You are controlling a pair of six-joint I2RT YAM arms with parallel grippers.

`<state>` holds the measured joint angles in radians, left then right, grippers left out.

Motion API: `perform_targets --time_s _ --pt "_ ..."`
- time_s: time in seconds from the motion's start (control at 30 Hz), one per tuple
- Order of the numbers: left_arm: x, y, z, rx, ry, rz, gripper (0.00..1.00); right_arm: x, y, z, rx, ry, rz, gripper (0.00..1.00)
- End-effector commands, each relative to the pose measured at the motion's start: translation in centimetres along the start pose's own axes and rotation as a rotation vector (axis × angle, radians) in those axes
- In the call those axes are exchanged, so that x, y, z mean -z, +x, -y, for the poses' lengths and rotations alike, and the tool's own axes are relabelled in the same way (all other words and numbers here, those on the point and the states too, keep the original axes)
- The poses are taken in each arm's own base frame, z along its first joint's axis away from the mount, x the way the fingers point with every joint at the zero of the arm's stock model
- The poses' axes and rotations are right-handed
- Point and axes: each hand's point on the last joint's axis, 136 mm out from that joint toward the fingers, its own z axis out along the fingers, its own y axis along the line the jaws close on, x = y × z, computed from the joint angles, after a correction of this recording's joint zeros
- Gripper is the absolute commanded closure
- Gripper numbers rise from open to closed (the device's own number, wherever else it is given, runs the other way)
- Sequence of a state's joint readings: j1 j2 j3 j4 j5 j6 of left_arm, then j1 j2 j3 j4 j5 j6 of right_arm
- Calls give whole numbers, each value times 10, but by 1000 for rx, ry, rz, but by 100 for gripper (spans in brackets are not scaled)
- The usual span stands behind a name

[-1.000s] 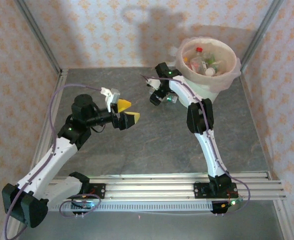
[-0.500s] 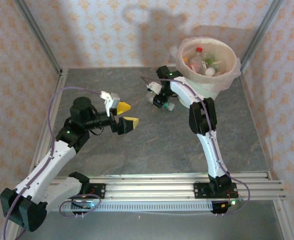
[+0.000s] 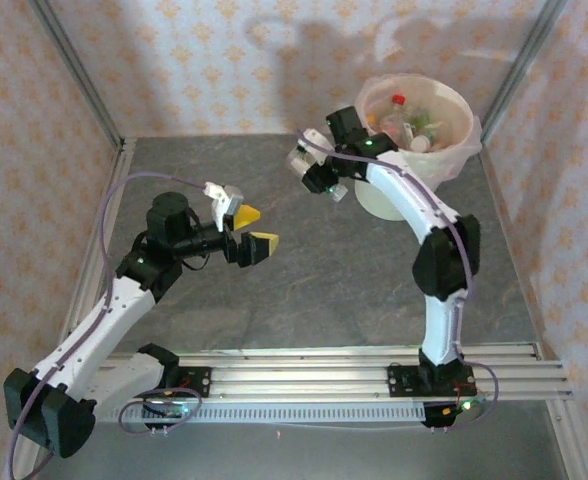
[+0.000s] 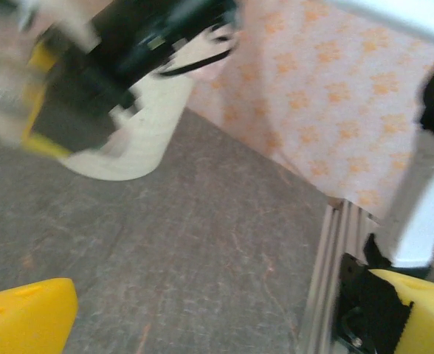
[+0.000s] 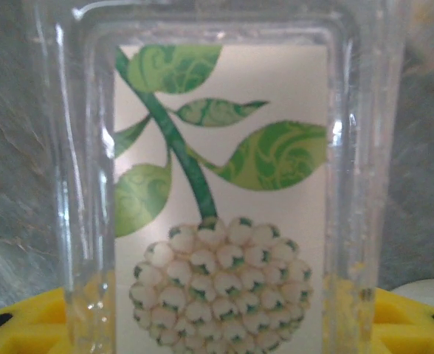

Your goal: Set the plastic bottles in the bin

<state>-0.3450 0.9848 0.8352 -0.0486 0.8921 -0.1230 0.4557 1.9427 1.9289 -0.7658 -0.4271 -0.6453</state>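
Spanning the enclosure floor, the grey table (image 3: pixel 304 300) lies bare across its centre and near half. Patterned walls (image 3: pixel 34 130) bound it on three sides and an aluminium rail (image 3: pixel 304 362) runs along the near edge. The bin (image 3: pixel 466 140) stands in the far right corner, close to the right wall, with its bag folded over the rim. Several plastic bottles (image 3: pixel 406 122) lie inside it. The right arm (image 3: pixel 429 260) rises from its base and bends left across the bin's near side. The left arm (image 3: pixel 104 300) follows the table's left edge, well apart from the right arm, with open floor between them. The left gripper (image 3: pixel 266 226) hangs over the centre-left of the table, its yellow fingers (image 4: pixel 25 317) spread wide with nothing between them. The right gripper (image 3: pixel 322 178) sits just left of the bin rim, outside it. It is about half open, closed on a clear bottle (image 5: pixel 217 199) whose white label shows green leaves; the bottle sits between the yellow pads (image 5: pixel 412 317).
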Motion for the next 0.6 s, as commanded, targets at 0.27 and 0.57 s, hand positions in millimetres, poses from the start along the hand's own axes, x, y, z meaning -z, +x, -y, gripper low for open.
perform_targets --time_s 0.27,0.57 --pt "-2 1 -109 205 -545 -43 0 194 -84 74 -211 396 481 64" --pt "11 9 -156 319 -812 -45 0 240 -33 196 -249 757 270 61"
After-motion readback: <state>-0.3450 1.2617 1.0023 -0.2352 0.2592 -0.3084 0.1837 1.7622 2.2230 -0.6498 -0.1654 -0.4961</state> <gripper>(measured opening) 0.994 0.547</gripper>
